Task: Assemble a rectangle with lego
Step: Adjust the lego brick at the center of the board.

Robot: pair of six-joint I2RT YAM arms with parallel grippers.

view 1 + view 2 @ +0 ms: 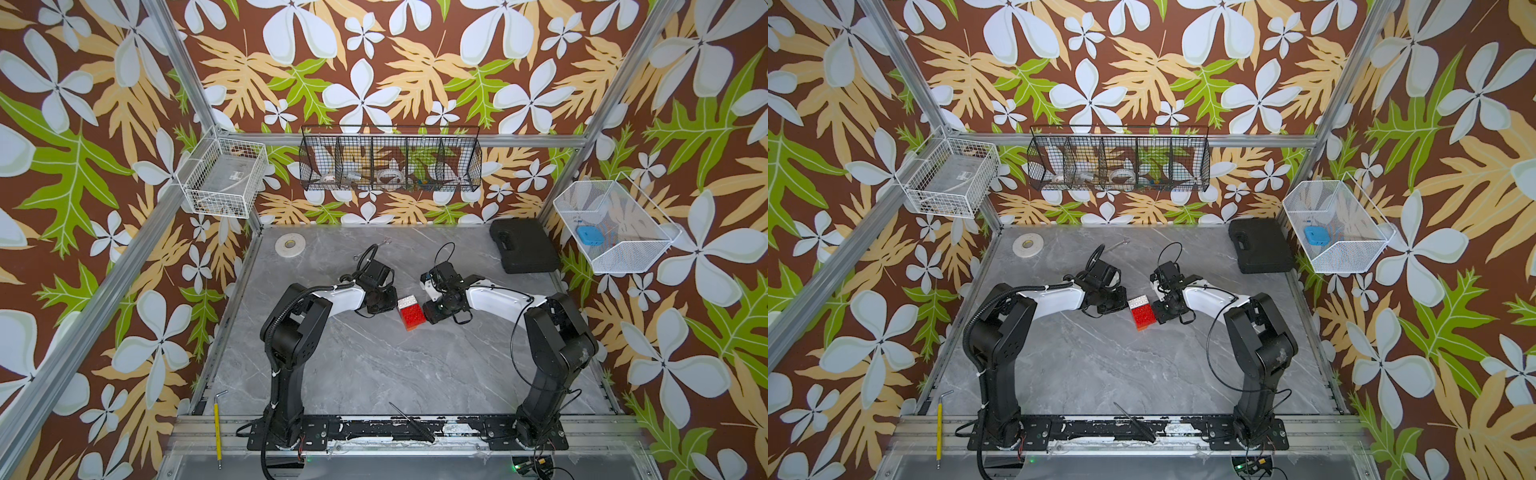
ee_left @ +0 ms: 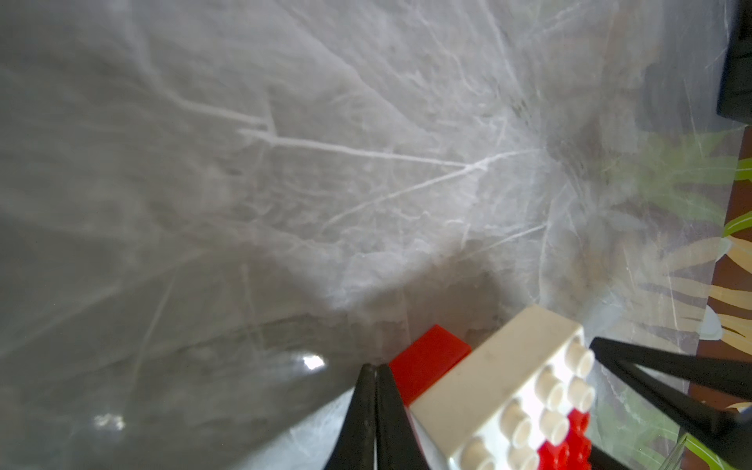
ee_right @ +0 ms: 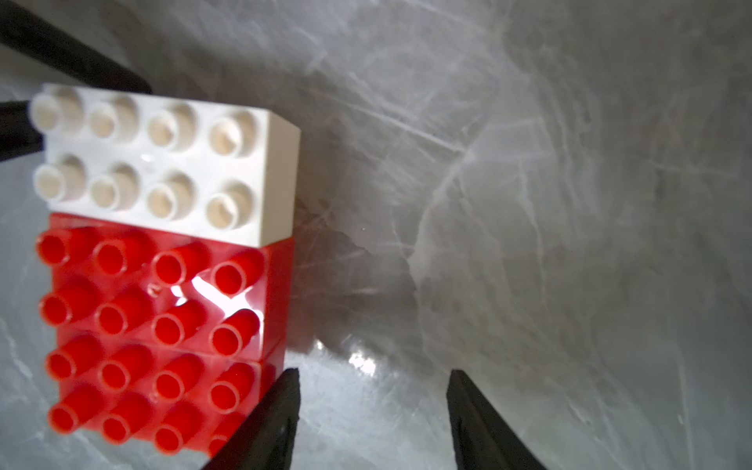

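Rectangle point(image 1: 410, 313) sits btwn L jaws, pressed together, & R jaws, spread empty.

Top views: both looked steeply down from high above at the whole table point(image 1: 374, 374), side by side, sharing nearly everything.
Left wrist view: sat very near the table, the brick block point(image 2: 488, 390) at its edge.
Right wrist view: sat equally near, facing the same brick block's studs.
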